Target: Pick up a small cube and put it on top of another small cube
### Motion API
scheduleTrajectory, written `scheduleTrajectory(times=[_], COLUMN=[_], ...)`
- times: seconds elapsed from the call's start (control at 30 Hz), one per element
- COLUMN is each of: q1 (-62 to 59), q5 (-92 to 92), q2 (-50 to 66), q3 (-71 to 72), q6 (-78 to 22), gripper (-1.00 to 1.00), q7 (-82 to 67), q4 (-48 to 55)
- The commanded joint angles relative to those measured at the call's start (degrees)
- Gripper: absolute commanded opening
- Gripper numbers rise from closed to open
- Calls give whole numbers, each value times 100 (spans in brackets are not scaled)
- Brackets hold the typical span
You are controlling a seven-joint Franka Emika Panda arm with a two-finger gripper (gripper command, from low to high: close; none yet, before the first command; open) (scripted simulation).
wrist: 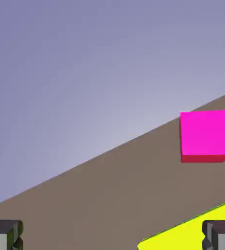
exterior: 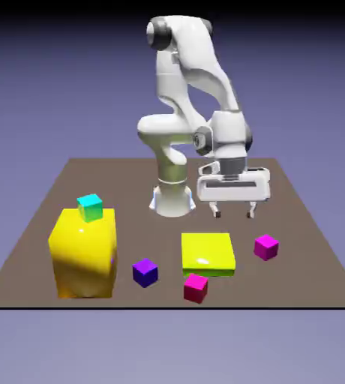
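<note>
End effector point(exterior: 234, 213) is seen spread fully wide, nothing held or touched, hung above the counter point(exterior: 310, 225) behind the flat yellow block point(exterior: 208, 253). In the hand view only the two grey fingertips point(wrist: 5, 234) are shown, cut off at the bottom edge.

Left to right in the exterior view: tall yellow block point(exterior: 84, 253) with a teal cube point(exterior: 90, 208) set on top; dark purple cube point(exterior: 145, 272); hot-pink cube point(exterior: 196, 288) just in front of the flat yellow block; magenta cube point(exterior: 265, 247) lying on the counter to the exterior view's right of that block, apart from it.

Hand view: one pink cube point(wrist: 205, 135) is shown; which of the two cannot be told. The flat block is cropped by the lower right corner.

No labels or writing are visible.
</note>
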Motion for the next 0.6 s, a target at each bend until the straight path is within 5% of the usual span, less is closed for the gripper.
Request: scheduleTrajectory(times=[0.0, 0.57], q1=[23, 403], q5=[-27, -491], q2=[96, 1735], q3=[72, 1292], q6=[-36, -639], gripper=[0, 0], q7=[250, 4486], q4=[26, 465])
